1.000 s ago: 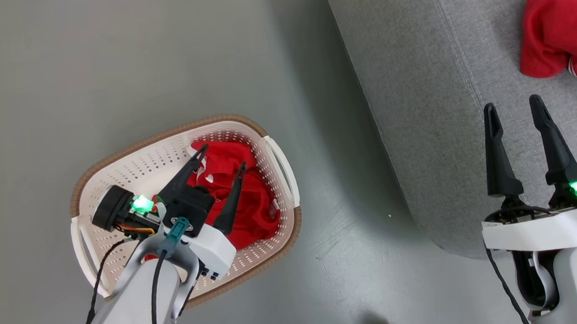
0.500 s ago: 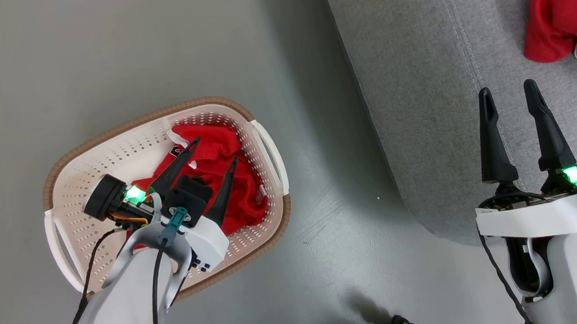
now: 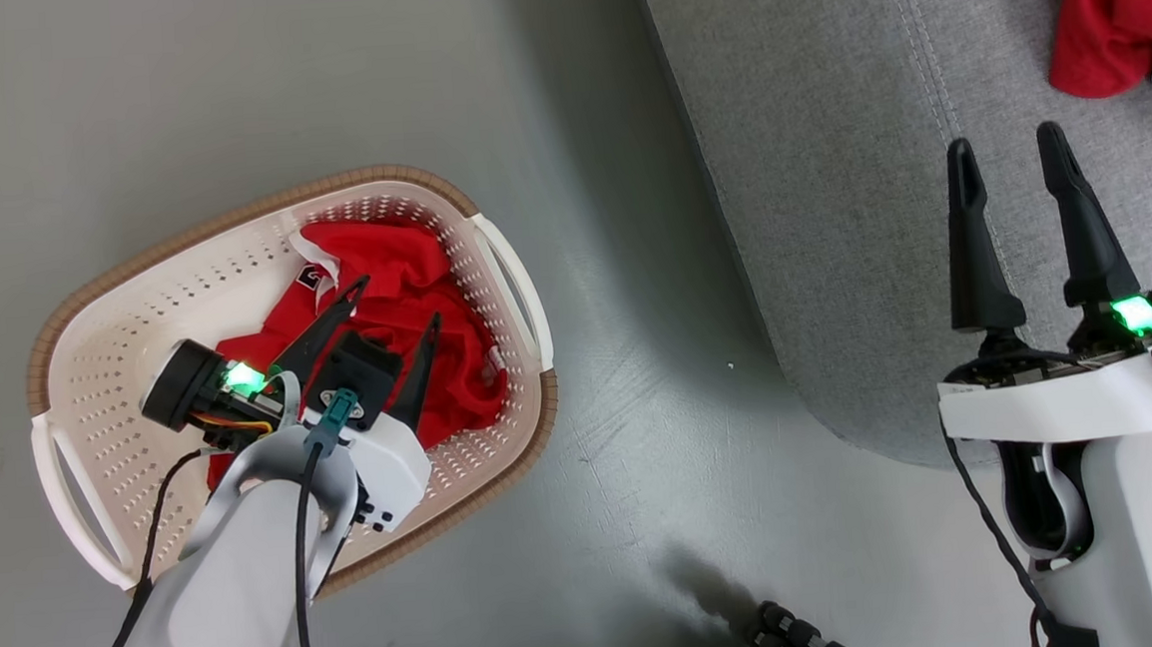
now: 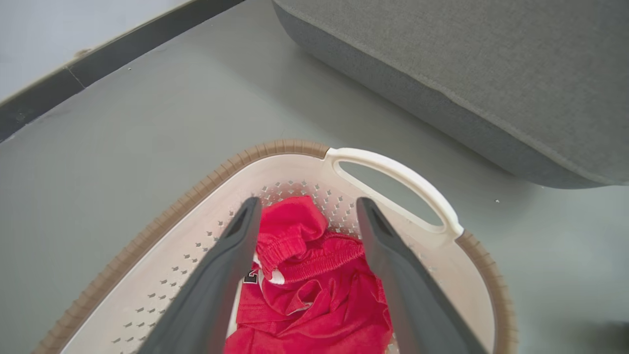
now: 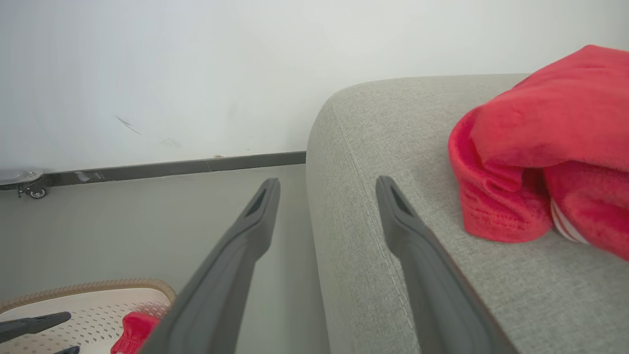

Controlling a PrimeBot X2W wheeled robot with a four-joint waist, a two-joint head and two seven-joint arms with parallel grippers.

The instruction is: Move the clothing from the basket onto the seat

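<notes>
The cream basket (image 3: 493, 269) with a brown rim stands on the floor to my left, and crumpled red clothing (image 3: 387, 265) lies in it. My left gripper (image 3: 398, 299) hangs open inside the basket, just above that clothing, fingers either side of it. In the left wrist view the left gripper (image 4: 308, 201) frames the red clothing (image 4: 314, 290) below the basket's handle (image 4: 393, 169). My right gripper (image 3: 1003, 137) stands open above the grey seat (image 3: 825, 148). Another red garment (image 3: 1117, 10) with white trim lies on the seat, ahead and right of the right gripper (image 5: 328, 181).
Bare grey floor (image 3: 623, 441) separates basket and seat. A black ribbed object (image 3: 795, 640) shows at the bottom edge. A white wall with a dark baseboard (image 5: 196, 164) runs behind the seat's rounded corner (image 5: 339, 113), and a small caster (image 5: 29, 191) stands by it.
The head view has shifted, so basket and seat sit differently in it. My left gripper has sunk lower into the basket toward the clothing, still open. The right gripper keeps its pose.
</notes>
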